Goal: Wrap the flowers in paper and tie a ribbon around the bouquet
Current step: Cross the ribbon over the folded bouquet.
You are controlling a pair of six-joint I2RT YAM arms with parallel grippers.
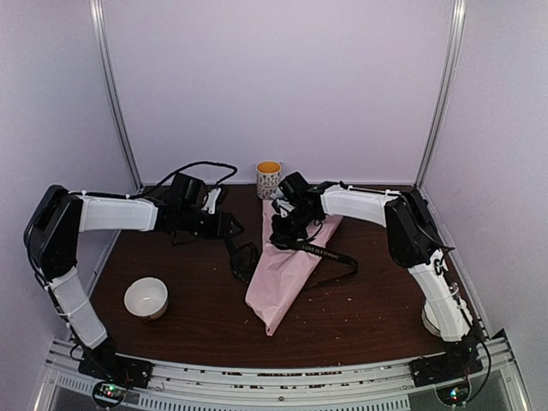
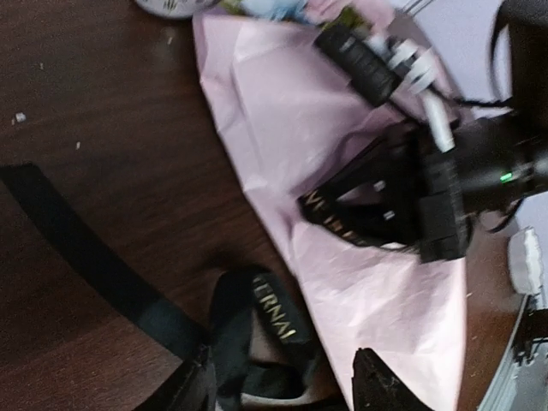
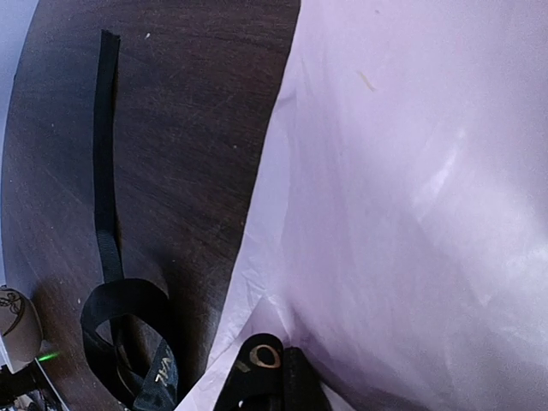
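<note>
The dark wooden counter (image 1: 197,317) carries everything. At its middle lies the bouquet (image 1: 278,282), a pink cone with its wide end towards the far edge and its point towards the near edge. The top view shows this whole outline. The wrist views show creased paper (image 2: 377,291), and in the right wrist view it fills the right side of the frame.

The right end effector (image 1: 287,229) sits over the cone's wide end. From above, its jaws cannot be read. The left wrist view shows it side-on (image 2: 368,201) with a loop of ribbon at its tips, and its own camera shows the closed tips (image 3: 265,381) pinching a black band with a gold letter.

The left end effector (image 1: 233,229) hangs just left of the cone. Only its own camera shows its fingers (image 2: 377,385) standing well apart, with a bunched fold of ribbon lying loose between them and not clamped.

The ribbon (image 1: 330,251) crosses the cone and loops off towards the right edge. Another length trails on bare wood left of the cone, flat in the left wrist view (image 2: 86,257) and ending in a coil in the right wrist view (image 3: 106,171).

A white bowl (image 1: 145,297) stands near the left near corner. A patterned cup (image 1: 268,180) stands at the far edge. The flowers (image 2: 278,8) show clearly only in the left wrist view, as pale blooms at the paper's top.
</note>
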